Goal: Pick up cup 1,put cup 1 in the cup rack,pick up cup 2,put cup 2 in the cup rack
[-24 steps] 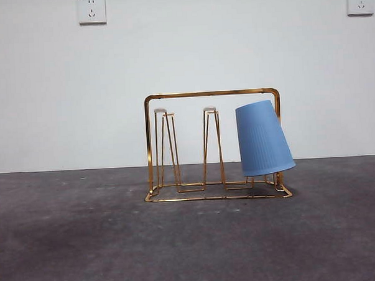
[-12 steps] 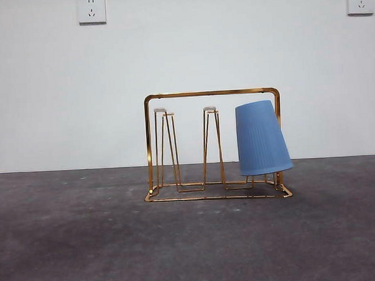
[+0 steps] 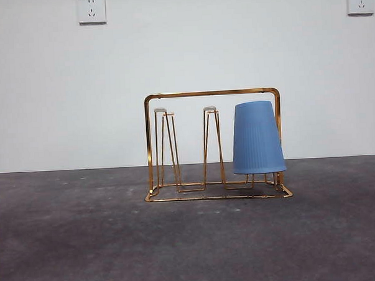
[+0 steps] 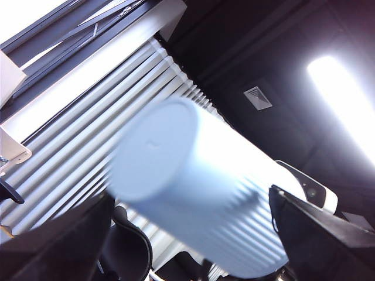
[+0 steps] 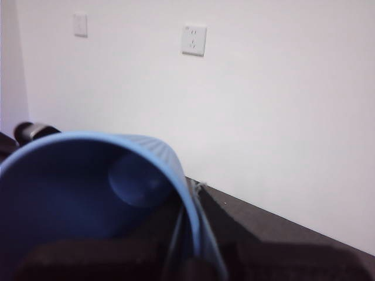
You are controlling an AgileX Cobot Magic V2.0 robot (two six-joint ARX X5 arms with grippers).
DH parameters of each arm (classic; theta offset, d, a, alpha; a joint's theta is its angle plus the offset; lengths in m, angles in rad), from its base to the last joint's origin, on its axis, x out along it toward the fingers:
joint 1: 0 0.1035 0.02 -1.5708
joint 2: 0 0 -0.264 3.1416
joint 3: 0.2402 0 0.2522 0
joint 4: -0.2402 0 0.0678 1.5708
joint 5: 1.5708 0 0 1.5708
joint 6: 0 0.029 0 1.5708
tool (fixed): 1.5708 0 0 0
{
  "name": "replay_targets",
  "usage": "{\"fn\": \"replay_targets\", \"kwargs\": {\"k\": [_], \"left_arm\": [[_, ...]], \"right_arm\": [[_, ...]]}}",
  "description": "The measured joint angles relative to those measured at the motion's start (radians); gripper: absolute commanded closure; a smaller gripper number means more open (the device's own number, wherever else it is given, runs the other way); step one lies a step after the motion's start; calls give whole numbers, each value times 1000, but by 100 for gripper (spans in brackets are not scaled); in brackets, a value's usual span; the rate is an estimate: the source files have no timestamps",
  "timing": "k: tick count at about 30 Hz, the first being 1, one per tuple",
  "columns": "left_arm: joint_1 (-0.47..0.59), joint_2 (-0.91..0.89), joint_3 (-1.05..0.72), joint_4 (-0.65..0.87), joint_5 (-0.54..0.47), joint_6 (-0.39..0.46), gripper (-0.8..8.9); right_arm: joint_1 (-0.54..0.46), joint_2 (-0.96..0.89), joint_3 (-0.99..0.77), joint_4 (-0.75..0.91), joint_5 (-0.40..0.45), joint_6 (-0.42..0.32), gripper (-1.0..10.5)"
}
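The gold wire cup rack (image 3: 210, 93) stands mid-table in the front view. A blue ribbed cup (image 3: 257, 139) hangs upside down and upright on its right-hand prong, with no gripper near it. Neither arm shows in the front view. In the left wrist view my left gripper (image 4: 187, 234) is raised toward the ceiling and open by a pale blue ribbed cup (image 4: 193, 187), base pointing away. In the right wrist view my right gripper (image 5: 176, 257) holds the same blue cup (image 5: 88, 193) by its rim. Its open mouth faces the camera and hides most of the jaws.
Two free prongs (image 3: 166, 147) (image 3: 212, 145) stand on the rack's left and middle. A white wall with sockets (image 3: 91, 9) (image 3: 360, 0) lies behind the dark table (image 3: 192, 240). Blinds (image 4: 76, 146) and a ceiling light (image 4: 345, 99) fill the left wrist view.
The blue cup on the rack has swung from leaning with its mouth kicked out to the right back to hanging straight. The rack has not moved.
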Motion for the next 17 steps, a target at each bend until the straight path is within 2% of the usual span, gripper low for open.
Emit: {"fn": "replay_targets", "kwargs": {"k": [7, 17], "left_arm": [[10, 2, 0, 11, -21, -10, 373], [29, 2, -1, 32, -31, -11, 373]], "right_arm": [[0, 16, -50, 67, 2, -3, 959], [1, 16, -65, 12, -4, -4, 959]]}}
